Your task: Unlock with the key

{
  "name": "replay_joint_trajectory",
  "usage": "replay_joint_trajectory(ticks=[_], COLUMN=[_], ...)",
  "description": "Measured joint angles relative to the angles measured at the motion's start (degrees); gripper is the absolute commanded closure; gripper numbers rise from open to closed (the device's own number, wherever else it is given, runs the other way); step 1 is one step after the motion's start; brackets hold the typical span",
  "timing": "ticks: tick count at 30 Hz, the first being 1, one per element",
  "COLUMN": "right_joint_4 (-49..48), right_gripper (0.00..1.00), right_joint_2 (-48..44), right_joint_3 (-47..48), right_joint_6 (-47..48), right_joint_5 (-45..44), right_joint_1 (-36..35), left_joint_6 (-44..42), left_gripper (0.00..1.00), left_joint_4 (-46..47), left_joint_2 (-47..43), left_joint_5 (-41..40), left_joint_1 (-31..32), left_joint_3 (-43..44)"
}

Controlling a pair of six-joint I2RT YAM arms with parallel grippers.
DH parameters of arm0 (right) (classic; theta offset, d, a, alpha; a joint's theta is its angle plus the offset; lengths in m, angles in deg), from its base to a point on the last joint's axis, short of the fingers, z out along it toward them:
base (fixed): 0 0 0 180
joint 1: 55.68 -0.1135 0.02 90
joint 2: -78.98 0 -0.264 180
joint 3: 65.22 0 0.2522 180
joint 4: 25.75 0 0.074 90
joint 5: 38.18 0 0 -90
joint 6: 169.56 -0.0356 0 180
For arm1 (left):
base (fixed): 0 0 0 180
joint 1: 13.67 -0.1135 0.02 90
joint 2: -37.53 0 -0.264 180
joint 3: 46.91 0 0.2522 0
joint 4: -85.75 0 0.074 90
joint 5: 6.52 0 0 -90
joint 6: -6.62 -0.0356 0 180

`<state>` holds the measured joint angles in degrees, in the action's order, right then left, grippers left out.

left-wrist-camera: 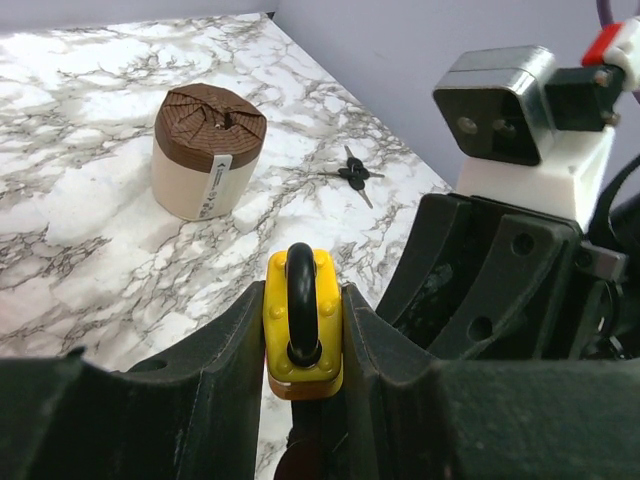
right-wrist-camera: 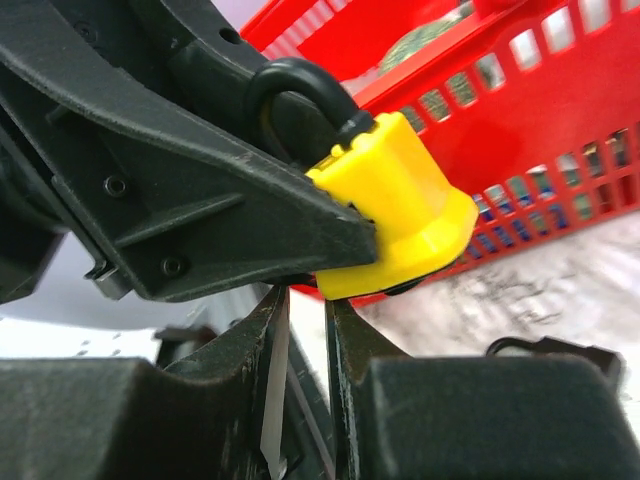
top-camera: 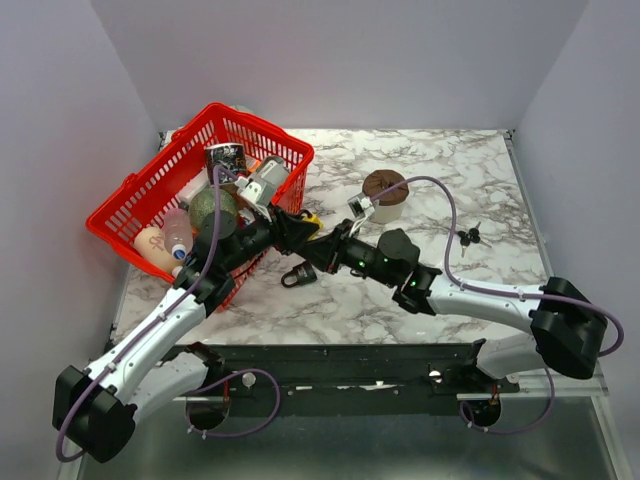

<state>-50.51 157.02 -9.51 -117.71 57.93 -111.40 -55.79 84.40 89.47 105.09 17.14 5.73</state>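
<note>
My left gripper [top-camera: 298,224] is shut on the yellow padlock [left-wrist-camera: 303,330] and holds it above the table, black shackle pointing back toward its wrist. The padlock also shows in the top view [top-camera: 312,221] and the right wrist view [right-wrist-camera: 400,215]. My right gripper [right-wrist-camera: 305,300] sits just under the padlock's bottom face, its jaws a narrow gap apart with nothing seen between them. It meets the left gripper in the top view [top-camera: 322,243]. The key [top-camera: 470,236], black-headed on a ring, lies on the marble at the right, away from both grippers, and shows in the left wrist view [left-wrist-camera: 352,175].
A black padlock [top-camera: 297,275] lies on the table below the grippers. A cream cup with a brown lid [top-camera: 385,195] stands behind them. A red basket [top-camera: 140,190] full of items sits at the left, tilted. Walls enclose three sides.
</note>
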Motion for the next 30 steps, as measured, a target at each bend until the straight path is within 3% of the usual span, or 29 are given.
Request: replay_joint_trajectory(ticks=[7,13,16,17,20,30], right_joint_4=[-5.4,-7.7,-7.6,-7.4,-4.8,13.5], right_gripper=[0.71,0.70,0.62,0.51,0.36,0.09], right_joint_2=[1.2,2.1,2.1,2.0,1.0,-15.0], right_joint_3=[-1.7,-1.8,-1.8,-1.8,-1.8,-2.3], right_joint_6=[6.3,8.1,8.5,8.7,9.0,11.5], right_joint_5=[-14.8,-20.4,-21.0,-21.0,-21.0,-17.4], right_joint_1=[-6.3,-7.7,-7.7,-7.8,-7.9,-7.1], left_joint_6=[2.3,3.0,3.1,3.1,2.7,1.1], left_gripper=[1.00,1.00,1.00,1.00,1.00,1.00], left_joint_4=[0.6,2.3,2.5,2.4,1.1,-5.7], left_joint_2=[1.7,2.5,2.8,2.8,2.7,2.7], left_joint_5=[-0.3,-0.8,-1.5,-1.8,-3.0,-4.2], left_joint_1=[1.0,1.2,1.3,1.4,1.7,1.8], left_joint_3=[0.0,0.0,0.0,0.0,0.0,1.0])
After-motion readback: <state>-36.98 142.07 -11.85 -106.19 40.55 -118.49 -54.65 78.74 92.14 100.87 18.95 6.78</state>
